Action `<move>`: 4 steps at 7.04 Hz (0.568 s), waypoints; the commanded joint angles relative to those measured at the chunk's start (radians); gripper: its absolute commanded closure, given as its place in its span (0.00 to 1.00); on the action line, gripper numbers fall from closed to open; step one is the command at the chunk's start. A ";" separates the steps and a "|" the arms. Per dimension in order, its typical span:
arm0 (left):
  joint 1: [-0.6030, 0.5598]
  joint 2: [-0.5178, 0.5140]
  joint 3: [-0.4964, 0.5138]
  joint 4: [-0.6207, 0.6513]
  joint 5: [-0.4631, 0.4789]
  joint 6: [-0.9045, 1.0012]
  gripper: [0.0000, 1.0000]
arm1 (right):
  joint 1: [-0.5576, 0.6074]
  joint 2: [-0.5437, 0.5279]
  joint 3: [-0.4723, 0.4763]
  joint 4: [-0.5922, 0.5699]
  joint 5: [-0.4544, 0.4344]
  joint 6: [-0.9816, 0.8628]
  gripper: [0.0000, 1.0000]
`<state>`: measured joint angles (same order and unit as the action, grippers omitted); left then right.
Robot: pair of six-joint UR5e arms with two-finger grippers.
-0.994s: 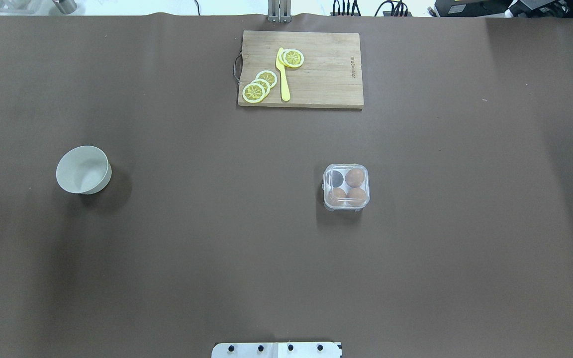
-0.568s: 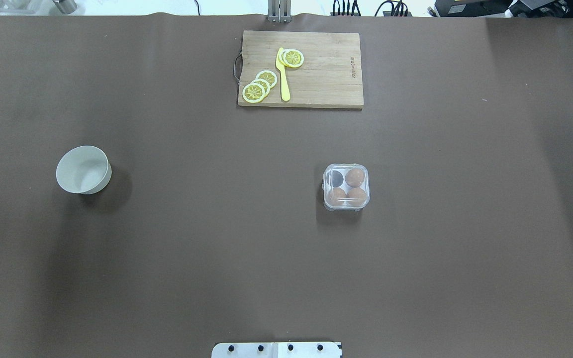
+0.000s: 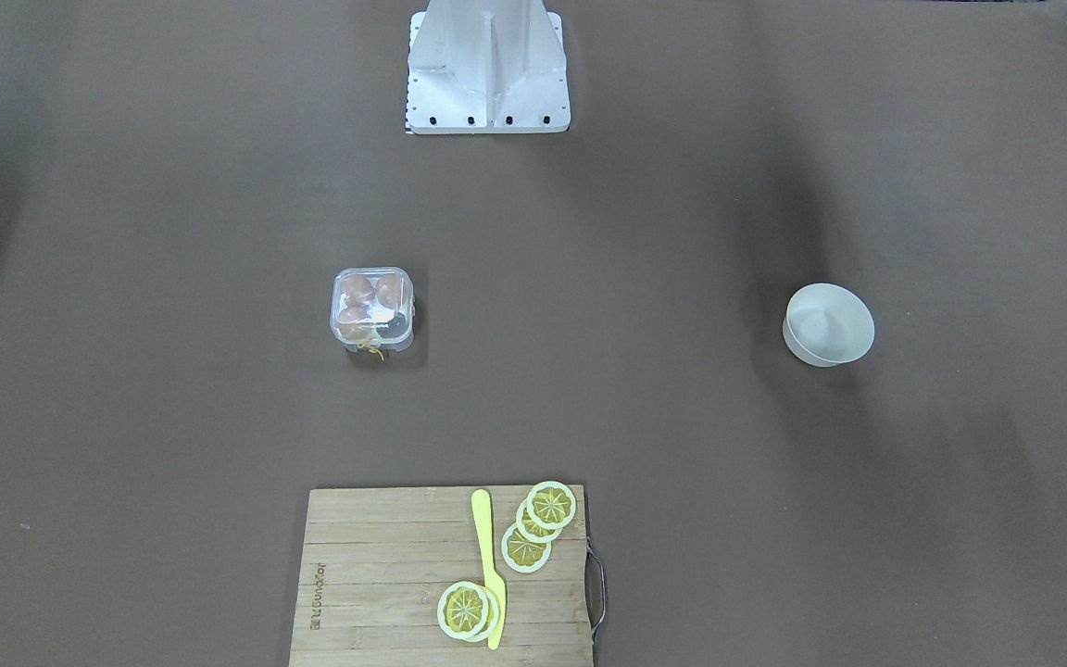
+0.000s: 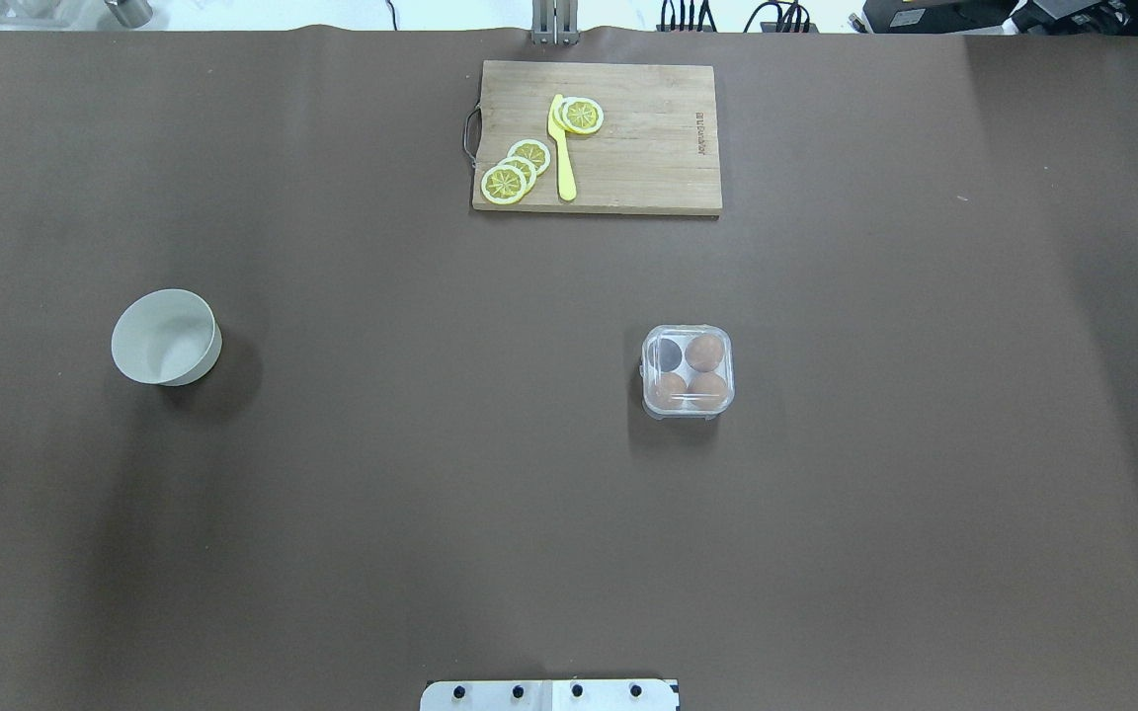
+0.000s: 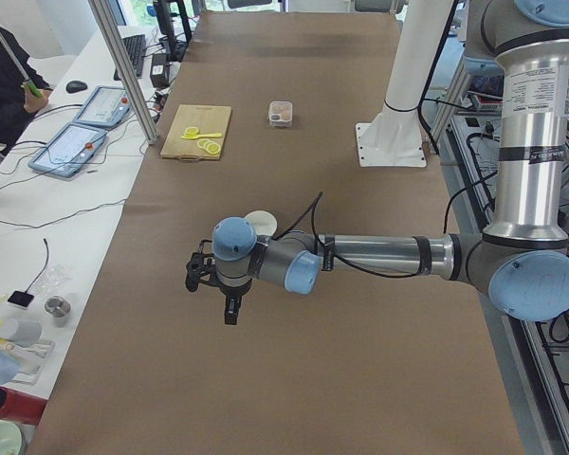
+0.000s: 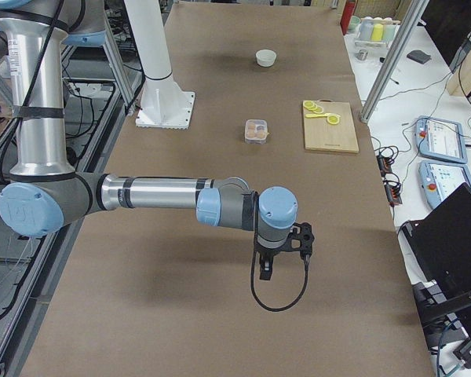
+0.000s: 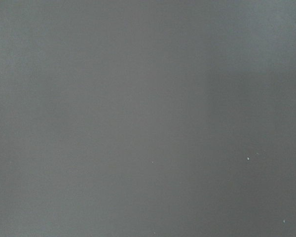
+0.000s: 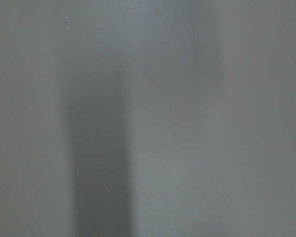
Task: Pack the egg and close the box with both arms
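- The small clear plastic four-cell egg box (image 4: 688, 371) sits lid down on the brown surface (image 4: 411, 494), right of centre in the overhead view.
- Three of its cells hold a smooth brown-orange egg (image 4: 704, 352).
- The left arm's black fingers (image 5: 229, 313) and the right arm's black fingers (image 6: 264, 271) hang well apart from it; I cannot tell whether either pair is clenched or released.
- A white round bowl (image 4: 165, 337) stands far left.

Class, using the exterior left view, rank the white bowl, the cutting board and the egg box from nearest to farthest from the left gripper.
1. White bowl, just beyond the left gripper.
2. Cutting board, far left.
3. Egg box, farthest, centre.
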<state>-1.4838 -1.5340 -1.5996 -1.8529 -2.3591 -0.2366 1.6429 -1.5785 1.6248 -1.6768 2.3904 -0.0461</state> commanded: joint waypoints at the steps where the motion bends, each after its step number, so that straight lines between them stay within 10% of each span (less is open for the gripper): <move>1: -0.001 0.002 0.000 0.001 0.001 -0.001 0.02 | 0.000 0.000 0.000 0.000 0.001 0.000 0.00; 4: 0.000 0.006 0.000 0.001 0.015 -0.001 0.02 | 0.000 -0.006 0.003 0.000 0.012 0.000 0.00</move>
<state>-1.4842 -1.5282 -1.5995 -1.8515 -2.3455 -0.2377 1.6429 -1.5810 1.6261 -1.6766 2.3938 -0.0460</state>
